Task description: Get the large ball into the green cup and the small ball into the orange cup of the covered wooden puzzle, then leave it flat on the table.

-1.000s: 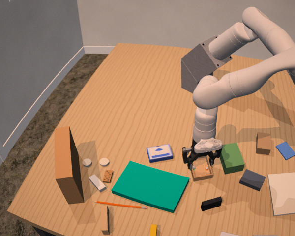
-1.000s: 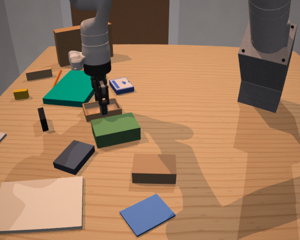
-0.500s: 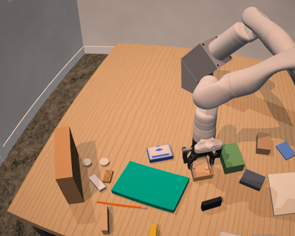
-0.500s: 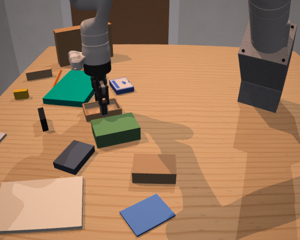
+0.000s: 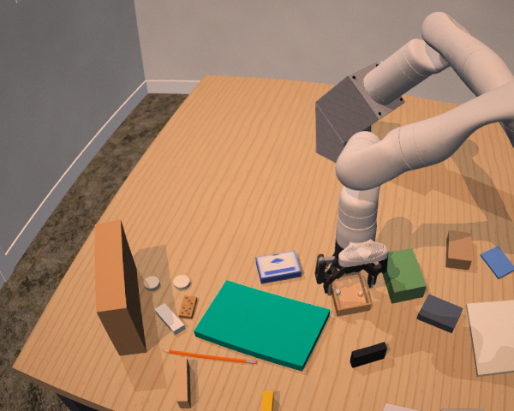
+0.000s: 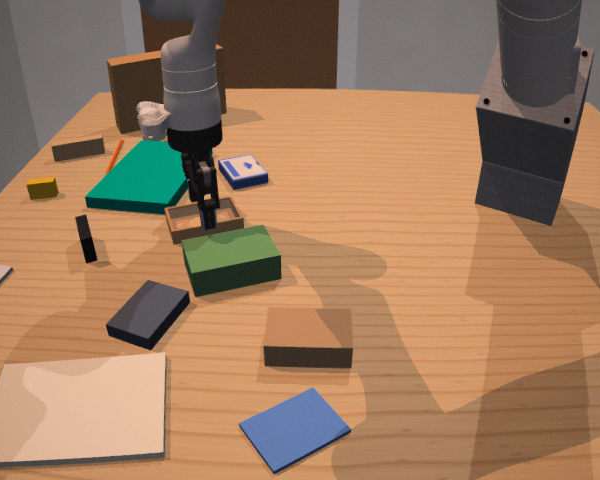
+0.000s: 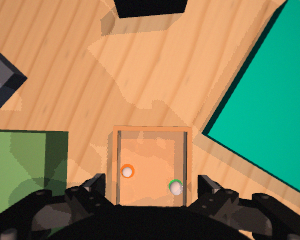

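The wooden puzzle [image 5: 352, 309] [image 6: 187, 235] [image 7: 152, 128] lies flat on the table. In the wrist view, the larger white ball [image 7: 176, 188] is at the green cup [image 7: 175, 180], covering much of its ring and sitting a little toward the gripper side. The smaller white ball [image 7: 127, 172] shows inside the ring of the orange cup [image 7: 122, 170]. I cannot tell how deep either ball sits. My gripper [image 5: 350, 287] [image 6: 208, 225] [image 7: 151, 185] is open, its fingers standing apart on two opposite sides of the puzzle. The gripper body hides the puzzle's near edge in the wrist view.
The green block [image 5: 404, 275] [image 6: 231, 258] [image 7: 20, 175] stands close beside one finger. The teal slab [image 5: 262, 323] [image 6: 140, 175] [image 7: 270, 100] lies on the other side. A card box [image 5: 277, 266] [image 6: 243, 171], a black block [image 5: 368, 354] and a dark grey block [image 5: 439, 312] are nearby.
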`<state>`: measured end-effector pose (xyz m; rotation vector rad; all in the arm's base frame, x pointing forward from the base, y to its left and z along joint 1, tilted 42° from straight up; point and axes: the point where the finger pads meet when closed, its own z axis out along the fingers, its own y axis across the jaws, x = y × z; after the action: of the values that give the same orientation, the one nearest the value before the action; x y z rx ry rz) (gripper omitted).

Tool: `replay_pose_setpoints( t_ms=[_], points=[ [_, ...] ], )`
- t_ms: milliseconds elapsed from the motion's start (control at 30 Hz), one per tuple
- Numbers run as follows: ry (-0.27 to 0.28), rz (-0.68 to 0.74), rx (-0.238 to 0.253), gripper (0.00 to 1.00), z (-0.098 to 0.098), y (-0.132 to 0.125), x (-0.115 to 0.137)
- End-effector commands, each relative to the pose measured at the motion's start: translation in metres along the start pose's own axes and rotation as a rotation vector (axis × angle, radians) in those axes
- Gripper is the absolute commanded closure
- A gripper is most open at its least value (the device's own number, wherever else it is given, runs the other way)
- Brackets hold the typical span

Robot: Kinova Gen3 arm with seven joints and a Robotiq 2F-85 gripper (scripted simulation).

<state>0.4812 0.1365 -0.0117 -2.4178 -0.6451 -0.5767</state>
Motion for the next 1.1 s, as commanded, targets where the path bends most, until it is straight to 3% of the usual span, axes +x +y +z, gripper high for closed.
replay_pose_setpoints(
  t_ms=[0,800,1067],
  points=[
    [0.001,-0.011,-0.004,0.05,0.001,0.001,0.001],
    [0.001,-0.011,-0.004,0.05,0.001,0.001,0.001],
    [-0.003,-0.007,-0.003,0.05,-0.009,0.000,-0.002]
  ],
)
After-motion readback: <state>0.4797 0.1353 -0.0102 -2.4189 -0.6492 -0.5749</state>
